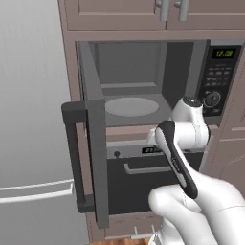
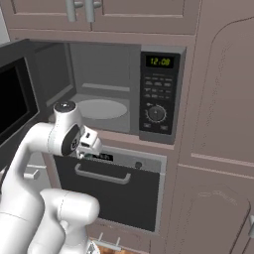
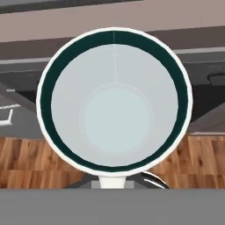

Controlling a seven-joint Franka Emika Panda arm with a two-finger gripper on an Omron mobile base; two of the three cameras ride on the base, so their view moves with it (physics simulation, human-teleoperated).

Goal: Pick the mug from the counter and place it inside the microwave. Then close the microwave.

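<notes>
Dark-grey microwave (image 1: 143, 86) stood open, its door (image 1: 88, 158) swung left before my arm; turntable (image 2: 101, 109) bare. Oven (image 2: 116, 191) sat below, cabinets (image 2: 99, 12) above. In my hand view the mug (image 3: 115, 103) faced me, mouth-on, over wood floor (image 3: 26, 160); the pincer was pressed together, pinching it, fingertips hidden.
</notes>
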